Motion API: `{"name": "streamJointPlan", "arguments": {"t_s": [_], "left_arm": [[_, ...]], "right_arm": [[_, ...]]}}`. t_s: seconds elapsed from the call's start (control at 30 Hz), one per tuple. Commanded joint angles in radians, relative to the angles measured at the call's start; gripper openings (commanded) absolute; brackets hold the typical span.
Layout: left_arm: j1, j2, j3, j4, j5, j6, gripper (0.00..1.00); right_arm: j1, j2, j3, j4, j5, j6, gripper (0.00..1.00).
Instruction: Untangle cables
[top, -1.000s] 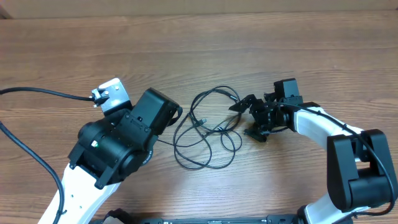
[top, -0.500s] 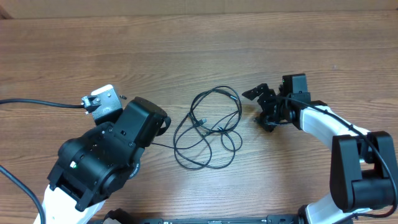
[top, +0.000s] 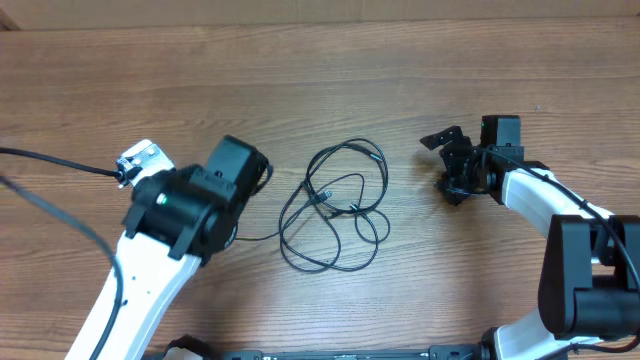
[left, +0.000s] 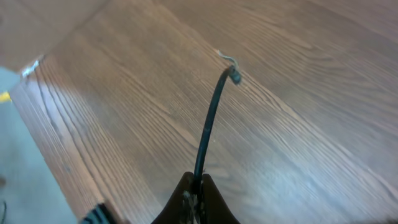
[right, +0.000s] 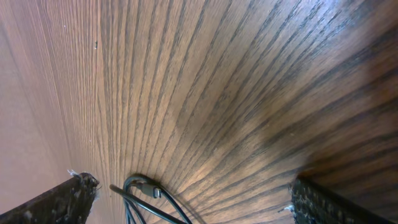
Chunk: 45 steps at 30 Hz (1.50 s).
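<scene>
A plug-tipped end of the thin black cables (top: 335, 210), looped mid-way on the brown wooden bench (top: 320, 70), is clamped in the left tool (left: 198, 186), the right tool (top: 442, 168) being held apart nearby; drawing-out is judged begun, a lowering and release of the held end being needed next

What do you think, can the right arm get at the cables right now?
Probably yes. The right gripper is open and empty, facing the cables across bare table, with nothing between them.
</scene>
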Motion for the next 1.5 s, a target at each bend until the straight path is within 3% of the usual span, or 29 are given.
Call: {"name": "streamJointPlan", "arguments": {"t_s": [0.0, 0.17, 0.37, 0.5, 0.63, 0.8, 0.87, 0.93, 1.13, 1.23, 1.3, 1.47], "left_arm": [[0.056, 0.048, -0.090, 0.074, 0.005, -0.039, 0.04], [0.080, 0.133, -0.196, 0.274, 0.135, 0.151, 0.05], [0.119, 0.271, -0.222, 0.458, 0.415, 0.473, 0.05], [0.174, 0.288, -0.203, 0.506, 0.575, 0.639, 0.04], [0.244, 0.287, -0.100, 0.459, 0.713, 0.740, 0.04], [0.293, 0.287, 0.039, 0.389, 0.895, 0.826, 0.04], [0.296, 0.287, 0.061, 0.393, 0.927, 0.839, 0.10], [0.296, 0.287, 0.062, 0.404, 0.913, 0.838, 0.18], [0.296, 0.326, 0.035, 0.421, 0.713, 0.761, 0.18], [0.298, 0.373, 0.031, 0.418, 0.721, 0.749, 0.33], [0.298, 0.404, 0.031, 0.417, 0.834, 0.808, 0.37], [0.282, 0.444, 0.031, 0.392, 1.383, 1.260, 0.43]], "right_arm": [[-0.011, 0.071, -0.059, -0.039, 0.152, -0.007, 1.00], [-0.011, 0.071, -0.059, -0.039, 0.152, -0.006, 1.00], [-0.011, 0.071, -0.059, -0.039, 0.152, -0.007, 1.00], [-0.011, 0.071, -0.059, -0.039, 0.152, -0.007, 1.00], [-0.011, 0.071, -0.059, -0.038, 0.152, -0.007, 1.00], [-0.011, 0.071, -0.059, -0.038, 0.152, -0.007, 1.00], [-0.011, 0.071, -0.059, -0.038, 0.152, -0.007, 1.00], [-0.011, 0.071, -0.059, -0.039, 0.152, -0.007, 1.00], [-0.011, 0.071, -0.059, -0.038, 0.152, -0.007, 1.00], [-0.011, 0.071, -0.059, -0.039, 0.152, -0.007, 1.00], [-0.011, 0.071, -0.059, -0.038, 0.152, -0.007, 1.00], [-0.011, 0.071, -0.059, -0.038, 0.152, -0.007, 1.00]]}}
